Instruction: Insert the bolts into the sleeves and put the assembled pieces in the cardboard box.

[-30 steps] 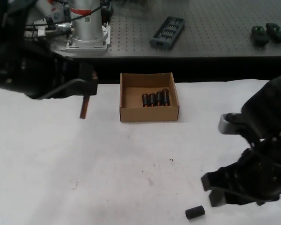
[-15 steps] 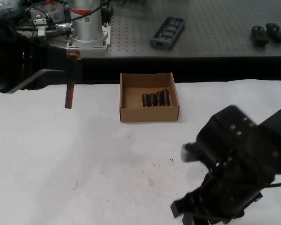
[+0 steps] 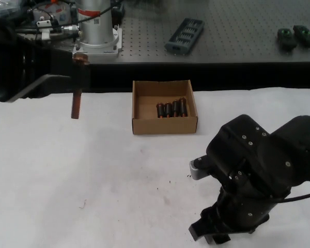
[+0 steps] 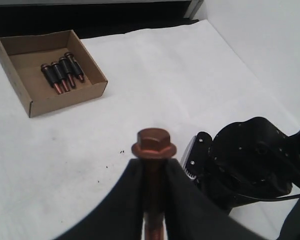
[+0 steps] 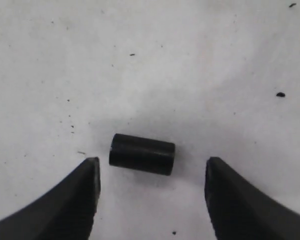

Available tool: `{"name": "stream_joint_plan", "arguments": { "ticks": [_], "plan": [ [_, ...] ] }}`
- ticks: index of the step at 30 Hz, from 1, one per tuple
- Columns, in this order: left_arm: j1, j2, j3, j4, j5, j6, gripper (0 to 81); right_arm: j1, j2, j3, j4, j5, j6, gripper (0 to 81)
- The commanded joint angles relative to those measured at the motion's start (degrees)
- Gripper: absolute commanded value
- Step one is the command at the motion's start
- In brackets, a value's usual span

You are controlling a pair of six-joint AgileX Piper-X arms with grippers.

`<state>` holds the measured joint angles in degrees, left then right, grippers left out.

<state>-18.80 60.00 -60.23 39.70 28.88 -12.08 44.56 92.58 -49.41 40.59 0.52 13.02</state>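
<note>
A copper bolt [image 4: 153, 165] with a hex head is clamped in my left gripper [image 4: 151, 182], which is shut on its shank; in the high view the bolt [image 3: 76, 101] hangs upright at the left, above the white cloth. A short black sleeve [image 5: 142, 154] lies on its side on the cloth between the fingers of my right gripper [image 5: 151, 192], which is open and straddles it without touching. The right arm [image 3: 258, 175] hangs low at the front right. The cardboard box [image 3: 164, 125] sits at the middle back with several assembled pieces [image 3: 171, 109] inside.
A black rack [image 3: 185, 34] and two dark parts [image 3: 295, 37] lie on the perforated bench behind the cloth. A metal post [image 3: 95, 26] stands at the back left. Small dark specks [image 3: 189, 176] dot the cloth.
The right arm has swung in over the sleeve at the front and come down around it. The left arm lifted the bolt up and to the left, then held still.
</note>
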Motion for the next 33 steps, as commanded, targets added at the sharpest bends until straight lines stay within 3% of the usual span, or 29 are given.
{"name": "stream_joint_plan", "arguments": {
  "ticks": [1,18,24,33],
  "plan": [
    [0.1,-0.7,-0.2,-0.8,0.1,-1.0,0.6,0.3,1.4,-0.6,0.0,-1.3,0.2,46.3],
    [0.1,-0.7,-0.2,-0.8,0.1,-1.4,0.6,0.3,5.2,-3.0,-1.9,-0.5,1.8,42.9],
    [0.1,-0.8,-0.2,-0.8,0.1,-2.0,0.6,0.3,5.2,-3.0,0.1,-0.5,2.8,30.2],
    [0.1,-0.8,-0.2,-0.8,0.1,-2.1,0.6,0.3,5.2,-3.0,-0.5,-1.1,1.3,25.2]
  ]
}}
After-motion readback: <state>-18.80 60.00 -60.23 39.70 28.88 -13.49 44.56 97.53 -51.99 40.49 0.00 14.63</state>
